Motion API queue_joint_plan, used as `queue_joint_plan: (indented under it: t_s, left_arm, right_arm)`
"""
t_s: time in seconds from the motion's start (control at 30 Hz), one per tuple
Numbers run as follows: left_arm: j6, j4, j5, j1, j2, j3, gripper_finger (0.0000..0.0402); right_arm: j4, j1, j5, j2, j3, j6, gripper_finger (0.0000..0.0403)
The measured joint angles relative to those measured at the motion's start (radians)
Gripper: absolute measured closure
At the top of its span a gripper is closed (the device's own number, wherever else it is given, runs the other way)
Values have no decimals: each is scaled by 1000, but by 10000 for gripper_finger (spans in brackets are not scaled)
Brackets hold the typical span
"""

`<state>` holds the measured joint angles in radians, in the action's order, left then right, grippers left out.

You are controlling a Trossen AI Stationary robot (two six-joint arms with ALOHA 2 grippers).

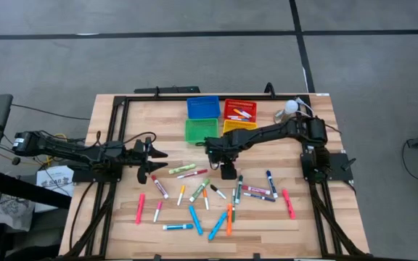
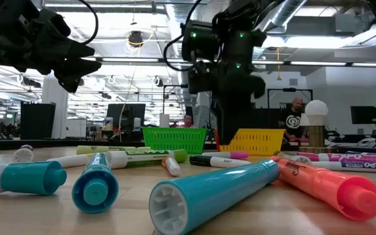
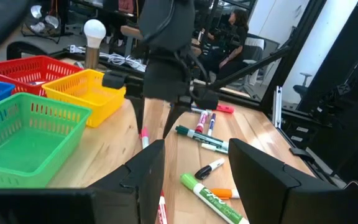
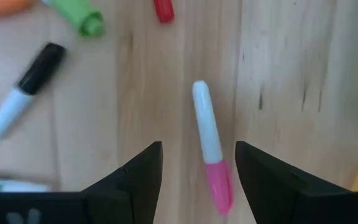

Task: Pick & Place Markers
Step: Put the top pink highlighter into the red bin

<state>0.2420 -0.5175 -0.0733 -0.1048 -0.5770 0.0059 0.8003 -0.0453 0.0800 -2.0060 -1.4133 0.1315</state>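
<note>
Our right tool (image 4: 197,180), spread, hovers over a pink-capped marker (image 4: 209,149) at centre frame; next we lower and pinch it. Left tool (image 1: 153,161) waits spread.

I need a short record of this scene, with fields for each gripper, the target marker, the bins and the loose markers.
right gripper: jaws open, pointing down over the table, straddling one marker, not gripping it
target marker: white body, pink cap, lying flat on the wood
left gripper: jaws open, empty, above the table's left side, facing the right arm
bins: blue, red, green, yellow, grouped at the far edge
red bin: holds markers
loose markers: many, scattered on the near half
</note>
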Motion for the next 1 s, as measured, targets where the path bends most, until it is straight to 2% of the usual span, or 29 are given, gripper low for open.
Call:
queue_joint_plan:
  t_s: [0.2,0.4,1.0]
  left_arm:
    - [1,-6,0,0,2,0,224]
    - [1,-13,1,0,4,0,224]
    - [2,-14,0,-1,6,0,224]
  right_arm:
    - [-21,-14,-31,-61,-4,0,208]
    - [42,-14,-47,-105,-11,7,224]
    - [29,-16,-64,-101,-4,-35,329]
